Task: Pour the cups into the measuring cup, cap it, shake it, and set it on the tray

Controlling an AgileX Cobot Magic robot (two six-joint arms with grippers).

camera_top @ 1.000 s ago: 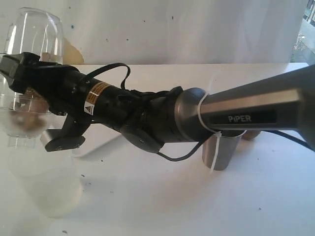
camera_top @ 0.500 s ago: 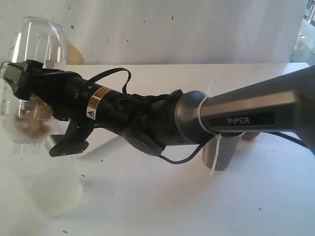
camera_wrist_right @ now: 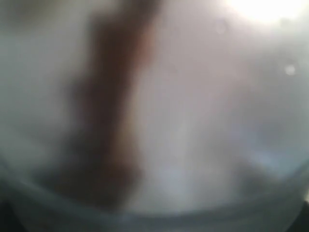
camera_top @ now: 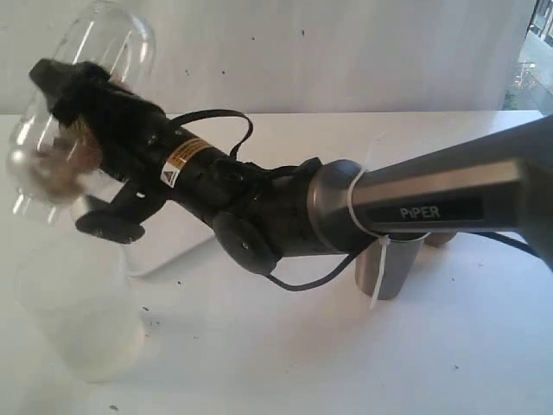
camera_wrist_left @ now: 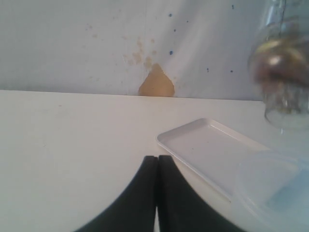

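Looks mid-shake: capped measuring cup (camera_top: 39, 173) tilted, aloft over table's left, clamped wide betw. right gripper (camera_top: 82, 151) fingers (brown contents blurred). Left gripper (camera_wrist_left: 157, 193) pinched closed, empty. Next: upright it, lower onto tray (camera_wrist_left: 203, 150), release.

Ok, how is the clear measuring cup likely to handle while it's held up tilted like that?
Probably stiff: the measuring cup looks undeformed though held aloft. Its smooth clear wall may be slippery. The loose brown pieces inside likely shift its weight, and its round body could roll if laid down.
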